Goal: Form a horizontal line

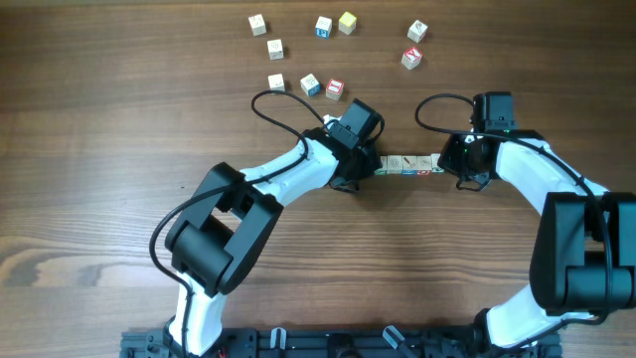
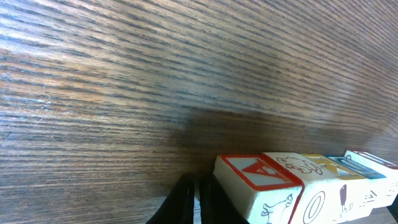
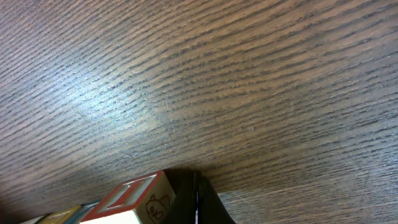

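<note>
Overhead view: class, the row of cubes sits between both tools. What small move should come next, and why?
Probably ease both tools straight outward, away from the row. The horizontal line already looks straight with its cubes touching, and the left tool and right tool, both shut, sit against its end cubes.

Overhead view. The horizontal line of pale printed cubes lies on the wooden table, running from 9 to 3 o'clock. The left gripper stands at its 9 o'clock end, the right gripper at its 3 o'clock end. Nine loose cubes lie scattered between 10 and 12 o'clock of the row.
</note>
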Action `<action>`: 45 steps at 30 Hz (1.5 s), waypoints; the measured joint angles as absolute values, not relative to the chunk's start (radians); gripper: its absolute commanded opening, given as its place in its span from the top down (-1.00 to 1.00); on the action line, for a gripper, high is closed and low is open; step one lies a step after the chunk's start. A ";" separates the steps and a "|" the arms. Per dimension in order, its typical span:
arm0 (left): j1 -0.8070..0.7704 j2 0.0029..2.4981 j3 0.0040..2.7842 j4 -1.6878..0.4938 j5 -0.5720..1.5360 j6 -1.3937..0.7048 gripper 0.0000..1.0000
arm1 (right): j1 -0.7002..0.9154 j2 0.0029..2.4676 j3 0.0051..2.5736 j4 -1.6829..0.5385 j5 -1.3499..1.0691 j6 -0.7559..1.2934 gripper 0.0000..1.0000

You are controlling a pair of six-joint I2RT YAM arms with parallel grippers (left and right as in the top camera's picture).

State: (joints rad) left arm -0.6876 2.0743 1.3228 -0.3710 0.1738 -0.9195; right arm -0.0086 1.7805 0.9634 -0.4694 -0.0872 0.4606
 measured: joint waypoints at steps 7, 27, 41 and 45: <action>-0.688 2.074 1.323 -0.373 0.174 -0.920 0.84 | -0.009 1.781 0.963 -0.470 -0.089 0.460 0.91; -0.664 2.065 1.330 -0.462 0.128 -0.920 0.90 | -0.009 1.781 0.965 -0.489 0.030 0.468 0.91; -0.586 2.061 1.333 -0.483 0.102 -0.920 0.88 | -0.023 1.782 0.999 -0.412 -0.157 0.419 0.92; -0.586 2.061 1.333 -0.483 0.102 -0.920 0.88 | -0.023 1.782 0.999 -0.362 -0.176 0.418 0.91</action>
State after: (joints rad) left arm -0.5861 2.0605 1.3327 -0.4831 0.1020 -0.9195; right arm -0.0227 1.7821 0.9985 -0.3618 -0.1761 0.4175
